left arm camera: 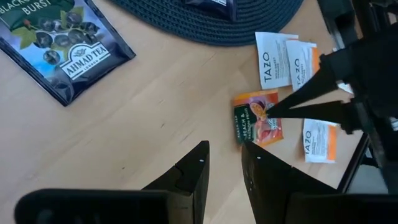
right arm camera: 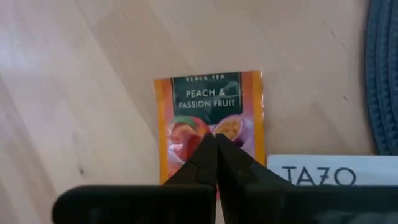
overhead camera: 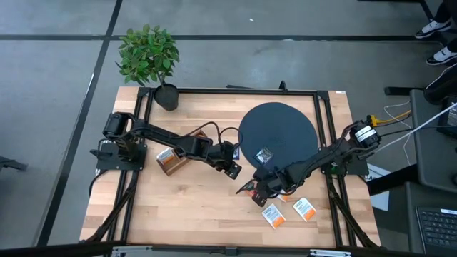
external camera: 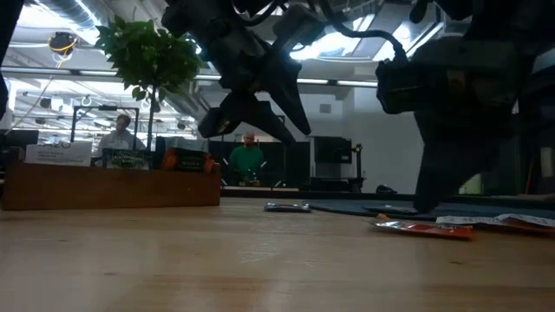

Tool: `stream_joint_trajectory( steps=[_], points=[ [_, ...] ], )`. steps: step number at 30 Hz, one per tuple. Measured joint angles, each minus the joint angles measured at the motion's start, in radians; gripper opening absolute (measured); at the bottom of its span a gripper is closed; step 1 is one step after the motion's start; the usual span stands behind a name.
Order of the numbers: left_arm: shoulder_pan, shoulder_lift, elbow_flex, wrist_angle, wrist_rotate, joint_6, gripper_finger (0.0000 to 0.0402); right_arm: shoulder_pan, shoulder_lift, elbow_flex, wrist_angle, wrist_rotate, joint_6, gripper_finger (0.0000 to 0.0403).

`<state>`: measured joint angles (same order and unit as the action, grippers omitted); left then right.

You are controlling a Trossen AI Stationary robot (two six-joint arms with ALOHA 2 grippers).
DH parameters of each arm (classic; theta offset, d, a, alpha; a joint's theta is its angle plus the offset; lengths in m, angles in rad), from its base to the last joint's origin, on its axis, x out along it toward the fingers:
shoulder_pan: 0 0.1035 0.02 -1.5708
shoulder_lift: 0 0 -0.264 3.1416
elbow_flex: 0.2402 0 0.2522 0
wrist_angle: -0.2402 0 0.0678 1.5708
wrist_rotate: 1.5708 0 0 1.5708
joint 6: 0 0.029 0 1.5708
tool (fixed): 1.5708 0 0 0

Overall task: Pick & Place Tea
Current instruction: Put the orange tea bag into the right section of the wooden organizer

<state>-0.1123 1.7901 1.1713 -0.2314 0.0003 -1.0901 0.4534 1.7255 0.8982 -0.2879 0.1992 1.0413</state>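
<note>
A red-orange peach tea sachet [right arm camera: 211, 109] lies flat on the wood, also seen in the left wrist view [left arm camera: 256, 116]. My right gripper [right arm camera: 216, 142] is shut, its tips at that sachet's middle [overhead camera: 255, 193]. My left gripper [left arm camera: 225, 158] is open and holds nothing, raised above the table [external camera: 260, 117] just left of the right one [overhead camera: 232, 169]. A dark blue-black sachet [left arm camera: 62, 43] lies flat on the wood. Another dark sachet [overhead camera: 265, 155] rests on the dark round disc [overhead camera: 285, 128]. White sachets with orange bands [overhead camera: 273, 215] [overhead camera: 305, 208] lie near the table's near edge. My right gripper's shut fingertips [left arm camera: 280, 107] come slanting down from the table's right side onto the middle of the peach sachet's printed face [right arm camera: 214, 127]. The sachet stays flat on the wood. I cannot tell whether the tips touch it or hover just above it.
A brown wooden divided box [overhead camera: 171, 158] stands under the left arm. A potted plant [overhead camera: 148, 56] stands at the far left corner. Bare wood spreads over the near left part of the table [overhead camera: 186, 207]. People sit in the room behind [external camera: 247, 160].
</note>
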Motion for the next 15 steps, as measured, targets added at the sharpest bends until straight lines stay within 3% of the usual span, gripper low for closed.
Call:
stream_joint_trajectory(
  steps=[6,15],
  points=[
    [-0.003,0.0,0.0,-0.001,0.001,0.0,0.0091,-0.006,0.023,0.0,0.008,-0.029,-0.003,0.0002],
    [-0.022,0.0,0.0,-0.002,0.022,0.011,0.0091,0.001,0.023,-0.044,0.093,0.069,-0.052,0.0002]
  ],
)
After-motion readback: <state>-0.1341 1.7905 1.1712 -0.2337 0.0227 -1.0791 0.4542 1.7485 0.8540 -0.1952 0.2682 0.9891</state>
